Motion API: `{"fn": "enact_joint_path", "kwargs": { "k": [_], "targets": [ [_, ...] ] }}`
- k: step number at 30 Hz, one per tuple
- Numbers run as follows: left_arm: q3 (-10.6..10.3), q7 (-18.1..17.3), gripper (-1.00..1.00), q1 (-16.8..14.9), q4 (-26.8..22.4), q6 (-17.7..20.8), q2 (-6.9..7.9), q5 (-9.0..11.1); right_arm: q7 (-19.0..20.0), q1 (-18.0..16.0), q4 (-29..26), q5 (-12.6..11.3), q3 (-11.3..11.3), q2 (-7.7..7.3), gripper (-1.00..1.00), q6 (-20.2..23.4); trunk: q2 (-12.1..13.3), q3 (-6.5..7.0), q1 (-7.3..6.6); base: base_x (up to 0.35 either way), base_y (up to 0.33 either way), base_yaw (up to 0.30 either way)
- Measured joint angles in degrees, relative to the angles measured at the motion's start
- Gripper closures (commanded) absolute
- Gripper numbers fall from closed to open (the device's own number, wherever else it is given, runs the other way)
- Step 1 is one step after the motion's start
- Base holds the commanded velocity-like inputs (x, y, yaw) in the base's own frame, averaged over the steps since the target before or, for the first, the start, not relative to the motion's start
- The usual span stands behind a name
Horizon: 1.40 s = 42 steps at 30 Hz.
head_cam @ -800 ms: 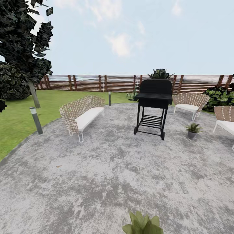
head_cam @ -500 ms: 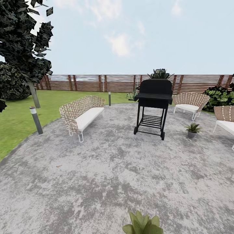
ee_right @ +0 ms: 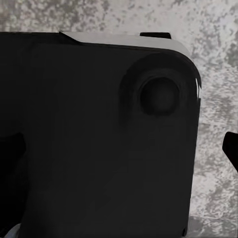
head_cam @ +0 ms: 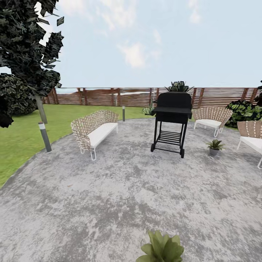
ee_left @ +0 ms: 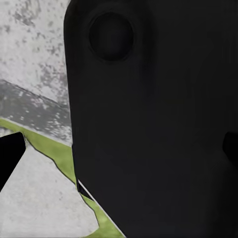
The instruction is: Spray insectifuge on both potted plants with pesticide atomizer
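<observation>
You face the patio [head_cam: 120, 196]: one plant [head_cam: 214, 146] right of the grill [head_cam: 172, 120], another [head_cam: 162, 248] nearest you; hand states cannot be told.

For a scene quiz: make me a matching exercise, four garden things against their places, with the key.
Things:
1. black grill
2. white-cushioned bench
3. grey-potted plant
4. leafy plant

Places:
a. head view's bottom edge, nearest the camera
b. right of the grill, on the patio
c. middle of the patio, before the fence
d. left of the grill

Pairs: 1-c, 2-d, 3-b, 4-a
</observation>
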Motion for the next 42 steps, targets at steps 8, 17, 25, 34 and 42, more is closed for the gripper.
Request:
{"fn": "enact_joint_path", "kwargs": {
  "k": [8, 17, 25, 34, 42],
  "targets": [
    [0.2, 0.05, -1.0, 0.02, 0.01, 0.0, 0.0, 0.4, 0.0, -0.01, 0.0, 0.0, -0.01, 0.0, -1.0, 0.0, 0.03, 0.01, 0.05, -0.272, 0.213, 0.0],
    [0.22, 0.04, -1.0, 0.0, 0.02, 0.0, 0.09, 0.65, -0.06, -0.02, -0.12, -0.05, -0.37, -0.23, -1.0, -0.16, 0.03, 0.01, 0.04, -0.244, 0.195, 0.032],
    [-0.02, -0.01, -1.0, -0.61, -0.48, -0.04, 3.14, 0.16, -0.1, -0.03, -8.7, 0.06, -0.17, -2.06, -1.0, -0.23, 0.03, 0.03, 0.02, -0.009, 0.008, 0.246],
    [0.11, 0.11, -1.0, -4.38, -10.05, 0.04, 4.12, 0.57, -0.03, -0.06, -19.32, 0.31, -0.07, -1.78, -1.0, -0.46, 0.03, 0.03, 0.02, 0.0, 0.0, 0.268],
    [4.75, 0.13, -1.0, -4.79, -23.85, 0.08, 3.71, 0.79, 0.09, -0.7, -26.21, 0.33, 0.05, -1.59, -1.0, -6.51, 0.03, -0.07, 0.02, 0.0, 0.0, 0.277]
  ]
}}
